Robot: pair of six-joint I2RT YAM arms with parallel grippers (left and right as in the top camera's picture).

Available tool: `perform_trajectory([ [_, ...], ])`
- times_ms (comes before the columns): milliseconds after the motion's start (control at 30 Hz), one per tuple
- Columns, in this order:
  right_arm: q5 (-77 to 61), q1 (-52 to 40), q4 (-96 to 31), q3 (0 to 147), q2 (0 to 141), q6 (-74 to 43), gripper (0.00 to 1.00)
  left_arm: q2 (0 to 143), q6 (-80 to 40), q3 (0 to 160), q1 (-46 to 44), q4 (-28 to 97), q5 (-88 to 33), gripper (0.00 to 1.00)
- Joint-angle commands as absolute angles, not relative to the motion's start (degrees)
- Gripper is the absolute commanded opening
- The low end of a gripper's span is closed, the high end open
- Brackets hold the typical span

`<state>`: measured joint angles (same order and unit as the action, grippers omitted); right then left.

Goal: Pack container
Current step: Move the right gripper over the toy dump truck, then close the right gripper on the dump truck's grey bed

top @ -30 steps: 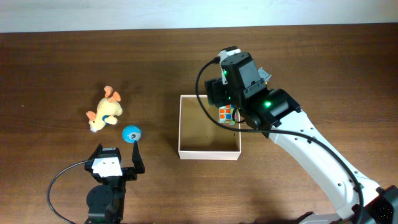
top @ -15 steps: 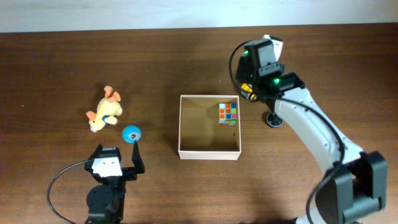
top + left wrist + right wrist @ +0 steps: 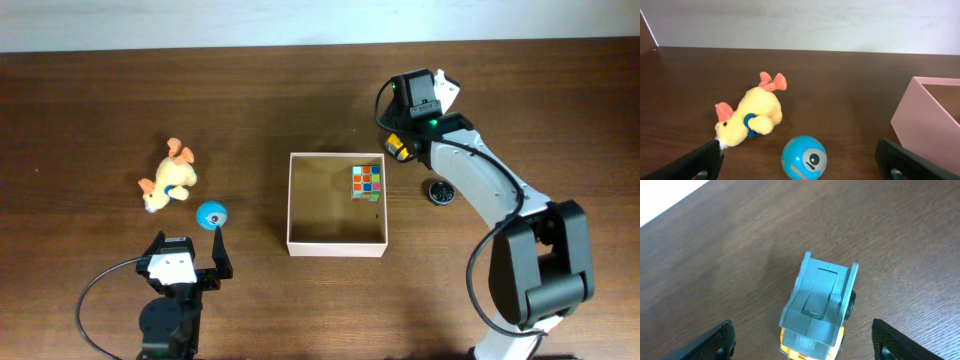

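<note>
The container, a square shallow box with a white rim and tan inside, sits mid-table with a multicoloured cube in its far right corner. My right gripper hovers open just beyond that corner, over a toy truck with a grey-blue bed and yellow cab; black fingers flank the truck without touching it. My left gripper is open near the front edge, facing a blue ball and a yellow plush duck. The container's wall shows at the right of the left wrist view.
A small black round object lies on the table right of the container. The ball and the duck lie left of the container. The wooden table ends at a white wall at the back.
My right arm has left the container and swung back to the right, and the cube now lies free inside. The left arm has not moved.
</note>
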<state>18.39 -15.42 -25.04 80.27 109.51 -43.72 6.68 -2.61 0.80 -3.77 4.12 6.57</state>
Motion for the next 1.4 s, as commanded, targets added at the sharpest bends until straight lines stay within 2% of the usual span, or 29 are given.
perform_trajectory([
  [0,18.6,-15.3,-25.3,80.9,111.2,-47.1,0.82,6.3,-1.5,0.5,-3.6,4.2,6.2,0.99],
  [1000,18.7,-15.2,-22.5,80.9,117.4,-48.5,0.8,6.3,-1.5,0.5,-3.6,4.2,6.2,0.99],
  [1367,18.7,-15.2,-22.5,80.9,117.6,-46.7,0.71,6.3,-1.5,0.5,-3.6,4.2,6.2,0.99],
])
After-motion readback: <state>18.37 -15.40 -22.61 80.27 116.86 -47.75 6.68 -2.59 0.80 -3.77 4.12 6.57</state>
